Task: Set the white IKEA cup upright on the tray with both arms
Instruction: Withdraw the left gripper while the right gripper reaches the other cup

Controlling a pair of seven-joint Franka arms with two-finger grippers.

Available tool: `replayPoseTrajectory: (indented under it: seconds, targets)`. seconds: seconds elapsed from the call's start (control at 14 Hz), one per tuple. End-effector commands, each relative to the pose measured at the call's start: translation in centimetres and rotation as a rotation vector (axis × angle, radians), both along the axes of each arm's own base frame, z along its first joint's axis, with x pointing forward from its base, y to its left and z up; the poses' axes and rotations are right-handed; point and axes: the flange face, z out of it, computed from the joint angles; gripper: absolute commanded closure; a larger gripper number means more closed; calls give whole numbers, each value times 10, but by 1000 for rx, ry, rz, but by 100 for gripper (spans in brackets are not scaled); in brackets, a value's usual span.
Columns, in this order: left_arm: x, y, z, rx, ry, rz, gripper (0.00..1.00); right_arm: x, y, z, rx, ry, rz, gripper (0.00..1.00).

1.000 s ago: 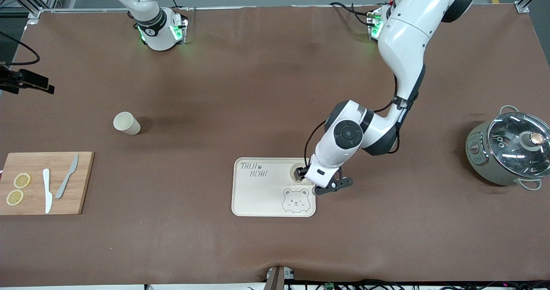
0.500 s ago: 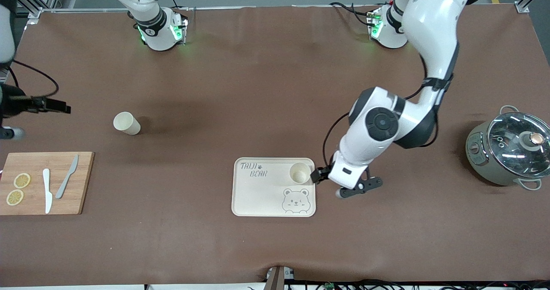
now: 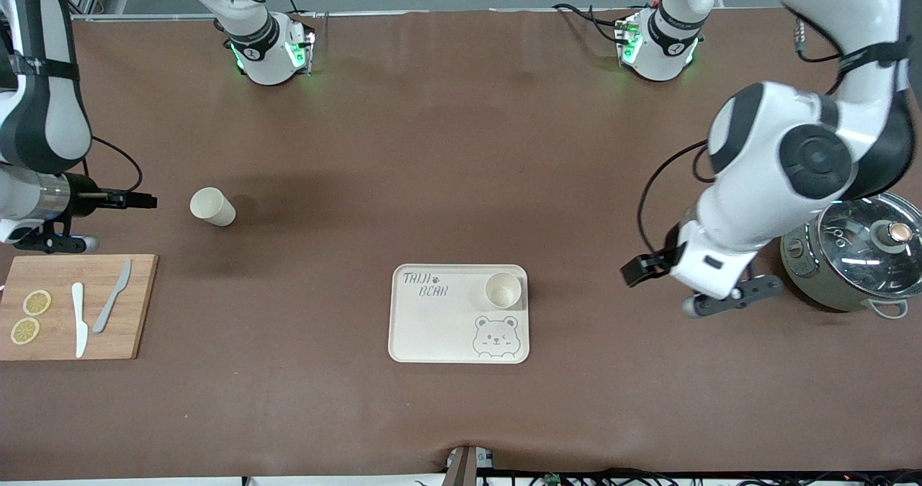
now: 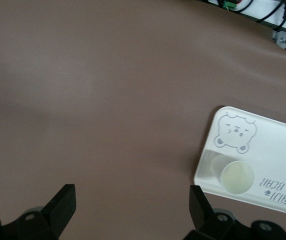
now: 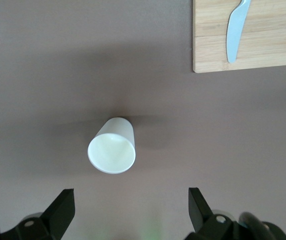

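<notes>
Wooden board cut off; right arm partly out.

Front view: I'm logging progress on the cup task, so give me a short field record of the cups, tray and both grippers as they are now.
tray: cream tray, flat on the table
cup on tray: upright cup in the tray corner above the bear drawing
second cup: cup standing on the bare table toward the right arm's end
left gripper: left gripper open, empty, over bare table between tray and pot
right gripper: right gripper open, empty, beside the second cup, not touching
cutting board: cutting board holds two knives and lemon slices
</notes>
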Motion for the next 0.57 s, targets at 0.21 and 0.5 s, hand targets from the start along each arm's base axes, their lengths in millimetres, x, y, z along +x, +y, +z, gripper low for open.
replayPoseTrajectory:
  seconds: [0.21,0.5]
  targets:
    - [-28,94,79,56,-18,31,0,-50,8,-48,19,-54,-21,0]
    - [-51,138,115,77,-5,27,0,-78,17,-98,12,-92,-25,0]
